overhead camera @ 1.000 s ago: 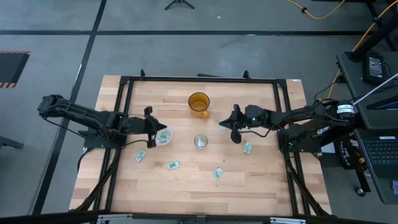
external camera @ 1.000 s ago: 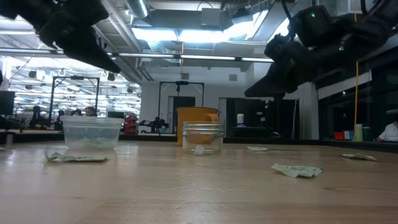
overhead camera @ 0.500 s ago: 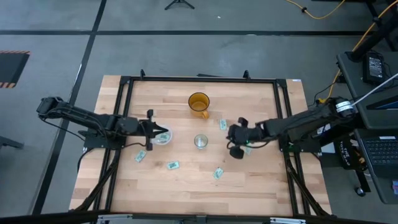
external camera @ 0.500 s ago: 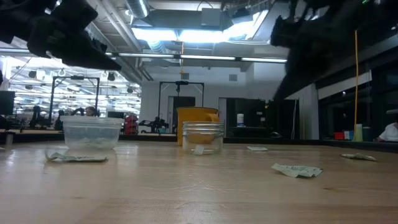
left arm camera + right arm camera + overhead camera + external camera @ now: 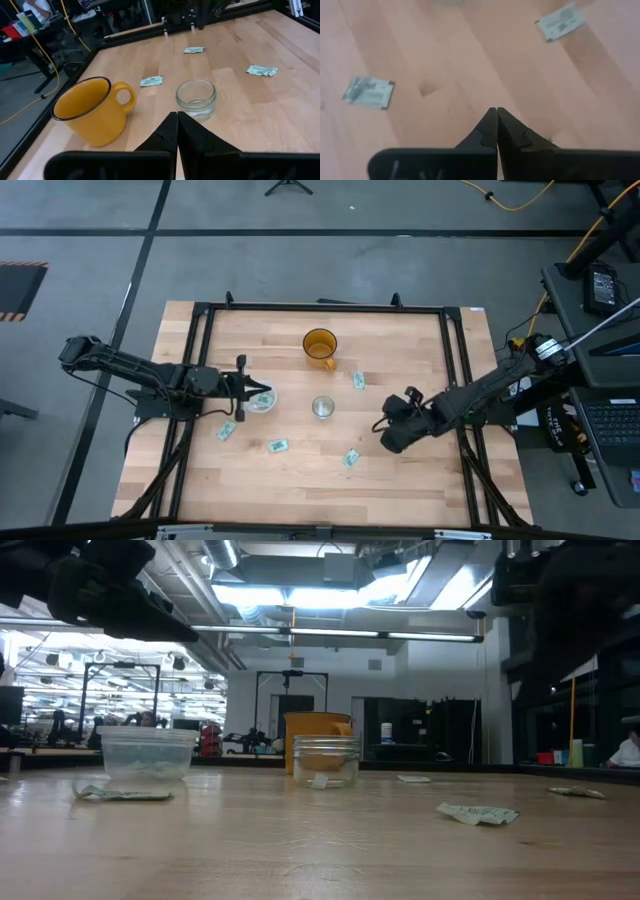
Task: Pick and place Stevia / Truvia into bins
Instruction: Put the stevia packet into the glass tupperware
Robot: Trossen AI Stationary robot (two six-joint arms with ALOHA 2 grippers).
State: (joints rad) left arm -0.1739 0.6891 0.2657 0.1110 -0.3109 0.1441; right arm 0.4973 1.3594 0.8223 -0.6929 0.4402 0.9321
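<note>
The pale wooden table (image 5: 300, 470) in its black frame carries an amber mug (image 5: 320, 345) toward the far edge, with a small glass cup (image 5: 322, 408) in front of it and a clear plastic cup (image 5: 262, 401) off to the left. Loose sachets (image 5: 278, 446) lie flat across the boards: one by the mug, three along the near side, and possibly some inside the plastic cup.

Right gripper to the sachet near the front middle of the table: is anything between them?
Nothing visible. In the high view the right gripper, shut, sits just right of that sachet, with only bare table between. The small glass cup and amber mug stand farther back, off that line.
</note>
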